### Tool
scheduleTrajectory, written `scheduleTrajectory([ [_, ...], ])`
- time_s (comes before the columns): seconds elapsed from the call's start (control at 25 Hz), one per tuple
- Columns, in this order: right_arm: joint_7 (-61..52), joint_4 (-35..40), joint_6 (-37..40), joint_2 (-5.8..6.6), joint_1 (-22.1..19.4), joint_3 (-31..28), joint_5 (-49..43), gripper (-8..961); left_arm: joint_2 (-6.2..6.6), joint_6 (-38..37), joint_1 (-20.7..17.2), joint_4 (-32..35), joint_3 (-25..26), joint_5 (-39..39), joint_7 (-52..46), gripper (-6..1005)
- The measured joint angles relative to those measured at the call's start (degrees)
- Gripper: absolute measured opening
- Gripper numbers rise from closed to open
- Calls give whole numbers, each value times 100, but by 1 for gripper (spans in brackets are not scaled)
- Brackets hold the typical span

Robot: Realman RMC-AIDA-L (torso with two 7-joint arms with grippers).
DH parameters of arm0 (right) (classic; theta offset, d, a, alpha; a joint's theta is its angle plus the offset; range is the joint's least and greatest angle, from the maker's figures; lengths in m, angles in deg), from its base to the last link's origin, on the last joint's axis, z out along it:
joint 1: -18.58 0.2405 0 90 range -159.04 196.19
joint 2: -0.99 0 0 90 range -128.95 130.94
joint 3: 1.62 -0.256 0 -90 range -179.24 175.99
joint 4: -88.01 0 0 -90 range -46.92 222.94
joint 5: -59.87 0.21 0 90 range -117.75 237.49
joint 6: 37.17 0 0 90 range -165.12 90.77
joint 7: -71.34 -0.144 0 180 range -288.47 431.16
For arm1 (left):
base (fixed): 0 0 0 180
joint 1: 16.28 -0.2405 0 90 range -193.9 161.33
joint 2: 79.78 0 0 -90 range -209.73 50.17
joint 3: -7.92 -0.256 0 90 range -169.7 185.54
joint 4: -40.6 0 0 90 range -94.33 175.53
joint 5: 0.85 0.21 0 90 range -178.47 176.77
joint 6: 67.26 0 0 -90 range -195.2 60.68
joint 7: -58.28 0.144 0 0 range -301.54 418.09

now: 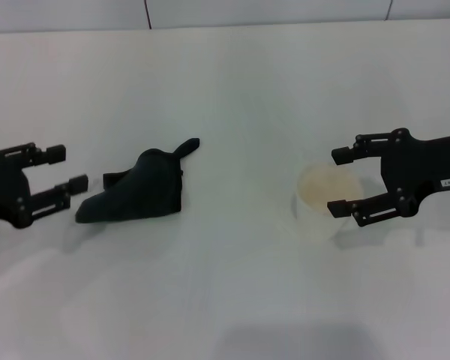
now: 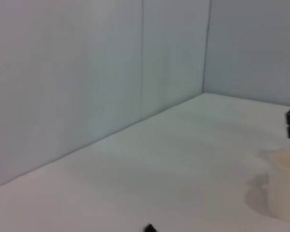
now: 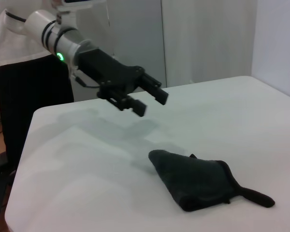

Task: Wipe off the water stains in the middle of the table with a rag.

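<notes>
Counter (image 1: 225,300): plain white and smooth, bare in the near part of the head view; it carries everything else.
Left hand (image 1: 73,168): near the robot's left edge, hovering just beside the rag with its 2 fingers apart and nothing between them. My guess is it is lined up this way so it can reach the cloth's wide end.
Rag (image 1: 139,191): black soft cloth heaped on the counter, left of centre, its pointed tail aimed away from the robot. In the right wrist view the rag (image 3: 198,179) lies flat-bottomed and humped, clear of the left hand (image 3: 145,99) above it. Not gripped yet.
Right hand (image 1: 343,180): on the robot's right, fingers apart, 1 on either side of the cup's rim from the head view. Whether they touch the cup, I cannot tell.
Cup (image 1: 326,199): whitish, see-through plastic, upright, with a pale orange-brown tint inside; also seen in the left wrist view as a cup (image 2: 284,188) standing alone.
Water stains: no separate spot shows on the counter's middle; only the tint in the cup is visible.
Step in hand: likely picking up the rag first, since wiping cannot begin until it is held.
</notes>
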State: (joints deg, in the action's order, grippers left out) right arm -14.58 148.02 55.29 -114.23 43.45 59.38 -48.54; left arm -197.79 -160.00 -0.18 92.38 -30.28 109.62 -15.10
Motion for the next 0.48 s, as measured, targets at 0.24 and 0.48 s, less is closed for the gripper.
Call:
scheduleTrajectory([
  [0.24,225,-210,-47,-5,-22,1,90,842,28,-396,-216,-13,12,95,282,637],
  [0.48,507,-516,-10,17,-49,-115,351,842,124,-836,-358,23,127,88,190,892],
])
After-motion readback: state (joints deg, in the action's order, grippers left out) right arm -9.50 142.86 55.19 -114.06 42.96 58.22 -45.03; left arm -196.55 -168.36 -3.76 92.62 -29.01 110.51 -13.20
